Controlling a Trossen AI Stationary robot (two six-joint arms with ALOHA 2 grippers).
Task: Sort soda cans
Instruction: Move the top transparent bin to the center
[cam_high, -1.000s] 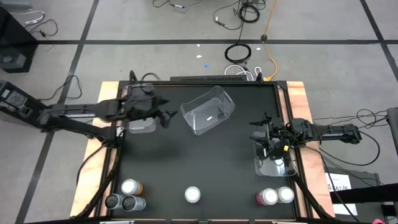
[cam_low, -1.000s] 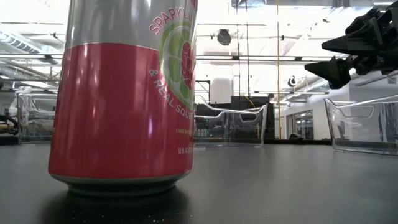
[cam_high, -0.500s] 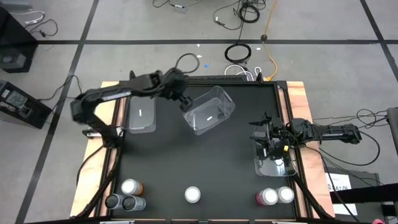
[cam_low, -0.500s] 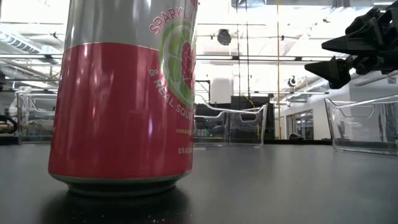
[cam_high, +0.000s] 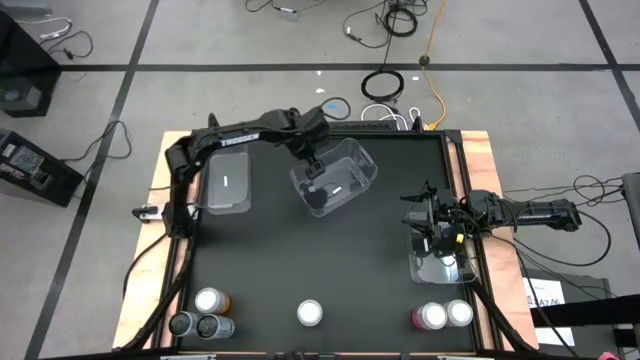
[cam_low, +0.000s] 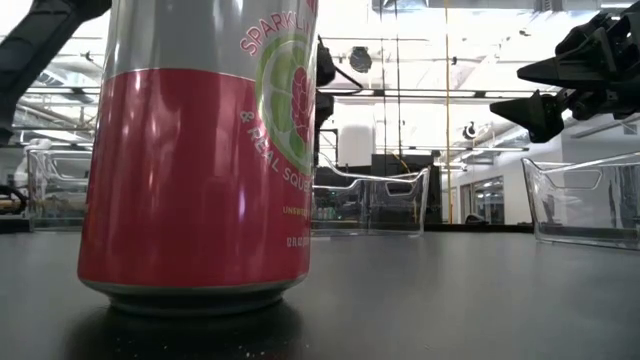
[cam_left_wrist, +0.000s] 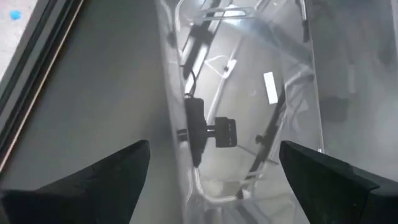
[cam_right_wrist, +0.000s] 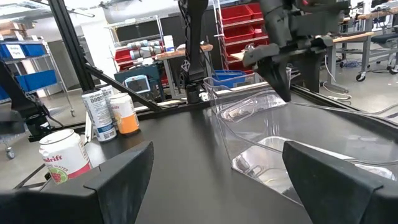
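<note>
My left gripper (cam_high: 313, 172) has swung over the tilted middle bin (cam_high: 345, 185) (nothing inside), fingers spread wide, holding nothing; right gripper (cam_high: 425, 226) likewise, above its bin (cam_high: 440, 268).

Six soda cans stand upright along the table's six o'clock edge. At seven o'clock cluster an orange-bodied can (cam_high: 209, 300) and two silver-grey cans (cam_high: 181, 324) (cam_high: 208, 326), touching or nearly so. A lone red-pink can (cam_high: 310, 314) (lettered "SPARKLING") stands at six o'clock. At five o'clock, a red-pink can (cam_high: 431, 317) stands just beside another silver-topped can (cam_high: 459, 313).
</note>
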